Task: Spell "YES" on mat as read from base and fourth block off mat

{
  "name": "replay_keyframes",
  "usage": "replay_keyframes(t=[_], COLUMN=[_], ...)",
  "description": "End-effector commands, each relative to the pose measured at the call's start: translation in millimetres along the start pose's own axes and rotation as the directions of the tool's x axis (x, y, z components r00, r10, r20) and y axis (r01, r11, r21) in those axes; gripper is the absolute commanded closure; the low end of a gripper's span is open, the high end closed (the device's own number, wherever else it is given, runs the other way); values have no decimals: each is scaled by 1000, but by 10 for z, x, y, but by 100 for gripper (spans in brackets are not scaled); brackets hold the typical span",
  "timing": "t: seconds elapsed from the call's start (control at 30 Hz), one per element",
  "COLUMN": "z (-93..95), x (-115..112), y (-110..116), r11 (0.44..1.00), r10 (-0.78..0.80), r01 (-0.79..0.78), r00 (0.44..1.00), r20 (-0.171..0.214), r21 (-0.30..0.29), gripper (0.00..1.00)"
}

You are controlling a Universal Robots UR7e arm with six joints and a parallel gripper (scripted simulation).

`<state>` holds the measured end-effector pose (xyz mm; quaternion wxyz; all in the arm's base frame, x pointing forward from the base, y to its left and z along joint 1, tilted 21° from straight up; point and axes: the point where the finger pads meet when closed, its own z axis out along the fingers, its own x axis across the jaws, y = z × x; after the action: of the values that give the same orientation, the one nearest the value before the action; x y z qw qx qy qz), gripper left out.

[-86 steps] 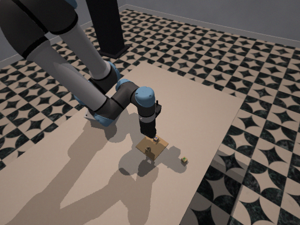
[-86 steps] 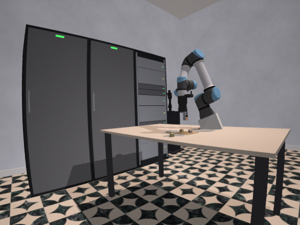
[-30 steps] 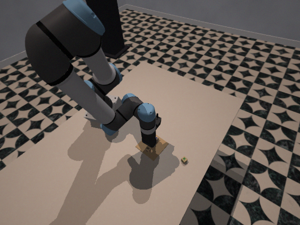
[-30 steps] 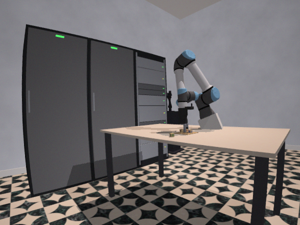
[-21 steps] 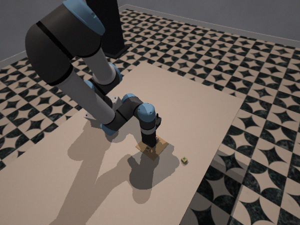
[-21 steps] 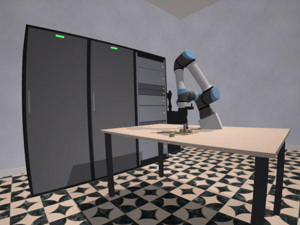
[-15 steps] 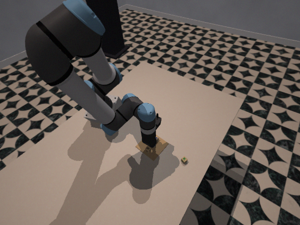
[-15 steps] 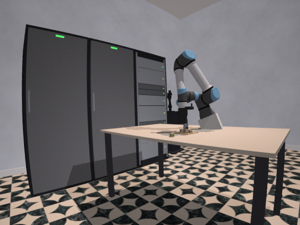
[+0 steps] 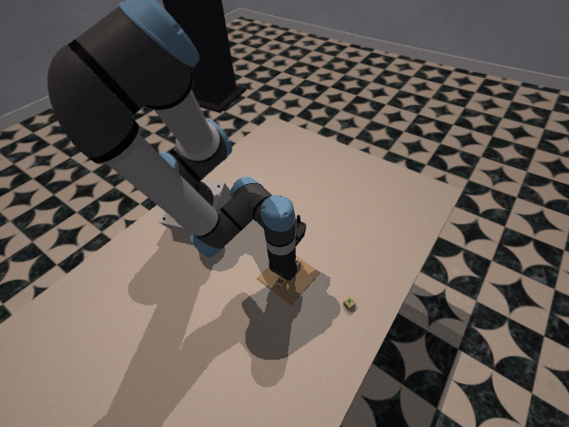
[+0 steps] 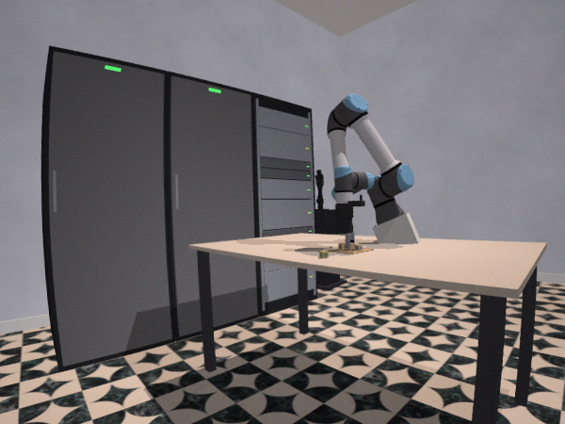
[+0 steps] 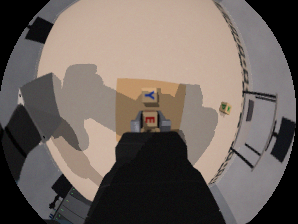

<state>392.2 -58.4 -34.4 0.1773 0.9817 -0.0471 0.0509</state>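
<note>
The tan mat (image 9: 309,276) (image 10: 364,250) (image 11: 125,89) lies flat on the table. The Y block (image 9: 298,264) (image 10: 359,247) (image 11: 150,95), with a blue letter, sits on it. My gripper (image 10: 349,244) (image 11: 149,116) points down over the mat, shut on the E block (image 11: 150,119), whose red letter faces up. The E block is low at the mat, beside the Y block with a small gap; contact with the mat cannot be told. The S block (image 9: 281,283) (image 10: 342,246) is on the mat on the other side, mostly hidden in the wrist view. The fourth block (image 9: 349,303) (image 10: 323,254) (image 11: 225,108), with green markings, lies off the mat.
The table (image 9: 379,213) (image 10: 447,264) has its nearest edge beyond the fourth block. The robot's base (image 10: 397,230) stands on the table across the mat from that block. Arm shadows fall over part of the mat. Dark cabinets (image 10: 108,188) stand behind the table.
</note>
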Motion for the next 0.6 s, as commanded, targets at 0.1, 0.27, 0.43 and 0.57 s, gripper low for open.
replay_keyframes(t=[0.1,0.27,0.43,0.57], z=[6,6,6,4], x=[-14,-18,-26,-24], y=[-7,-7,-4,-1], r11=[1000,1000,1000,1000], r10=[-1,-1,-1,-1], r01=[1,1,1,1], r00=[1000,1000,1000,1000], r20=[2,2,2,2], r21=[2,2,2,1], gripper=[51,51,51,51])
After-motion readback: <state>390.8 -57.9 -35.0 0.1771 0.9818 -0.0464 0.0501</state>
